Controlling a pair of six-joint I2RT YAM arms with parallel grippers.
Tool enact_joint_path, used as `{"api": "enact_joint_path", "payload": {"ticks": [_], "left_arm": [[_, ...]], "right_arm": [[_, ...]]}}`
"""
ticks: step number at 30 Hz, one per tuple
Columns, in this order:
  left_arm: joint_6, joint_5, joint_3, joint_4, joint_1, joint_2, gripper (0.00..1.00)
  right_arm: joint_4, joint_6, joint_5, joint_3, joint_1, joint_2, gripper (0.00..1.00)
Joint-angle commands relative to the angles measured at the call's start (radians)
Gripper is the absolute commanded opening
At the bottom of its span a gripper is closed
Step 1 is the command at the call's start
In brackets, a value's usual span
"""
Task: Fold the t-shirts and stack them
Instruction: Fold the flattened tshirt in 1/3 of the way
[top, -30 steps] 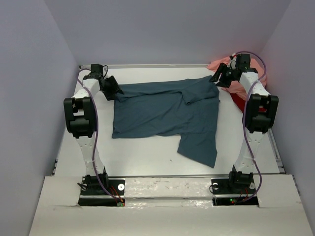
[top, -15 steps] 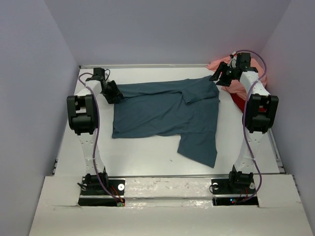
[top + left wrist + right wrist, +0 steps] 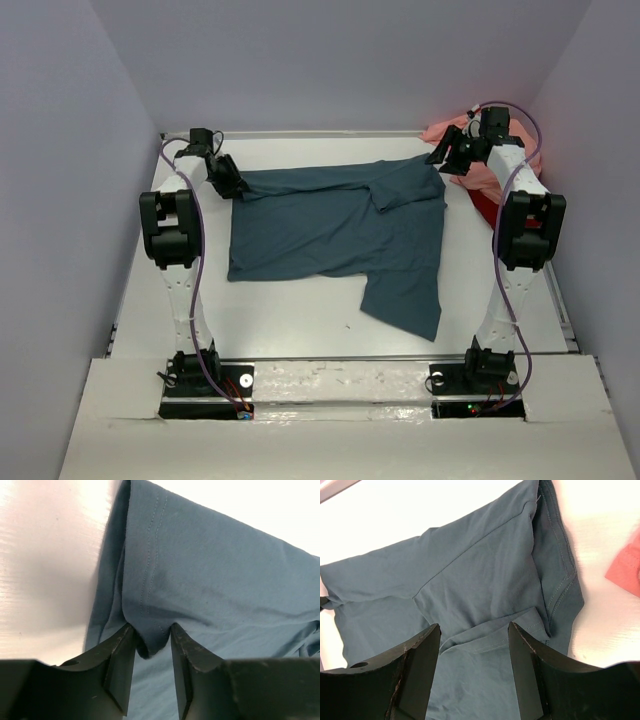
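- The teal t-shirt [image 3: 330, 235] lies spread mid-table, with bare table [image 3: 290, 315] along its near and left edges.
- Only the left wrist view shows the left gripper [image 3: 152, 635] pinching a fold of the shirt's far-left hem.
- The right gripper [image 3: 445, 160] hovers over the far-right corner, fingers apart, with the pink t-shirt [image 3: 625, 570] just beside.

White flat tabletop [image 3: 300, 310] carries a dark teal-blue cotton t-shirt [image 3: 330, 230] spread loosely across the middle, with a flap folded over at its far right. In the far right corner lies a crumpled salmon pink t-shirt [image 3: 445, 131], with a red t-shirt [image 3: 484, 208] touching its near side.
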Motion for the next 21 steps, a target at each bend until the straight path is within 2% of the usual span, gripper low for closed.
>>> {"api": "enact_joint_path", "payload": {"ticks": [1,2,6,8,21], "left_arm": [[0.011,0.0,0.048,-0.024,0.0,-0.017,0.42],[0.014,-0.002,0.048,-0.024,0.001,-0.02,0.41],[0.022,0.001,0.04,-0.032,0.001,-0.031,0.2],[0.023,0.004,0.036,-0.032,0.001,-0.039,0.16],[0.02,0.021,-0.001,-0.026,0.001,-0.063,0.15]], "right_arm": [[0.011,-0.009,0.002,0.039,0.005,0.011,0.62],[0.011,-0.009,0.003,0.036,0.005,0.013,0.62],[0.011,-0.018,0.016,0.042,0.005,0.031,0.62],[0.01,-0.025,0.028,0.064,0.005,0.049,0.62],[0.02,-0.036,0.072,0.375,0.005,0.273,0.62]]}}
